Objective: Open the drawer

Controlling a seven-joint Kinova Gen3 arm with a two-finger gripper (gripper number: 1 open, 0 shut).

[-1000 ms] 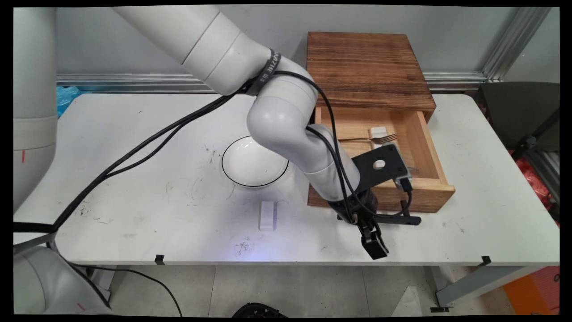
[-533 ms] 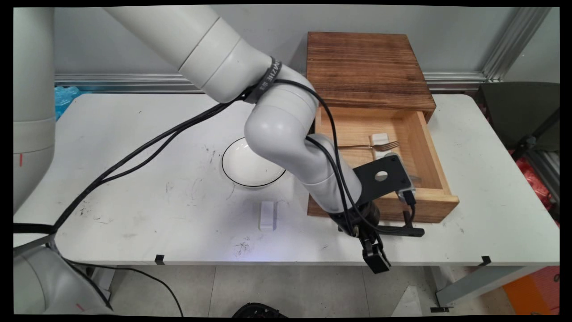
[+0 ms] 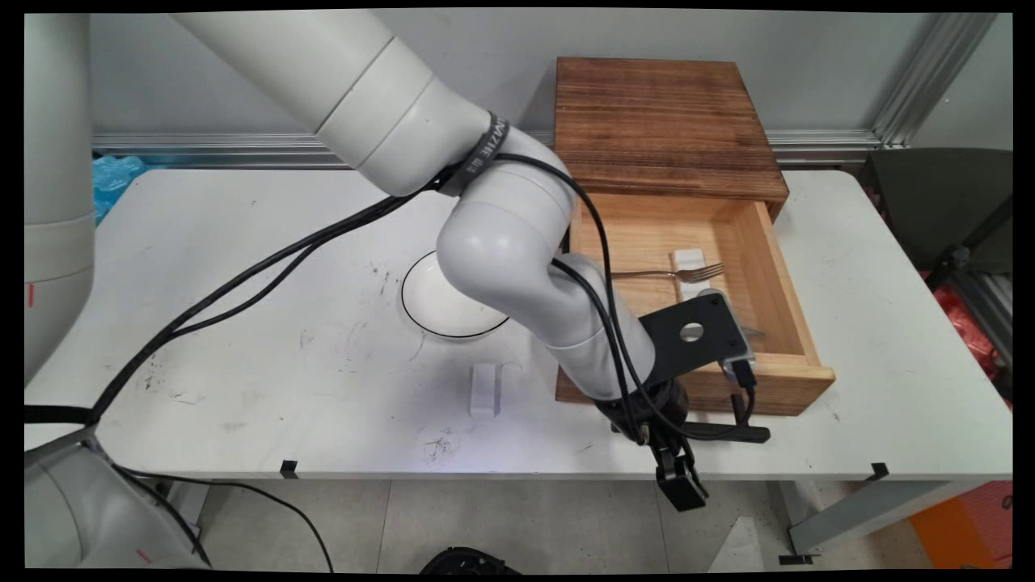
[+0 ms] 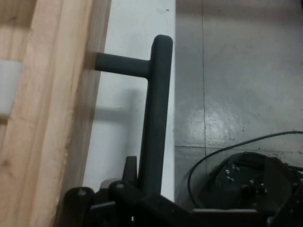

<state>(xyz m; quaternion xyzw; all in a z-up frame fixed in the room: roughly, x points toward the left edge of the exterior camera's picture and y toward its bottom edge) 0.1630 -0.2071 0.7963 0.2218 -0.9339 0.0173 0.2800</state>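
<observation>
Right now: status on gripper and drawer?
Gripper open at drawer handle. Drawer open, fork and white block inside. Bowl left of it, clear.

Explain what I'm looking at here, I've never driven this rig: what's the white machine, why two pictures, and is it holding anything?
The white machine is a robot arm with black cables. At its end is a black pincer, low at the table's near edge. The wide picture comes from a fixed camera above the white table. The close picture comes from a camera on the hand, looking along the pincer.

On the table stands a wooden box with its drawer pulled out. In the drawer lie a fork and a small white block. Left of the box are a white bowl and another white block.

The pincer is open at the drawer's black bar handle, seen running upward in the close picture.
</observation>
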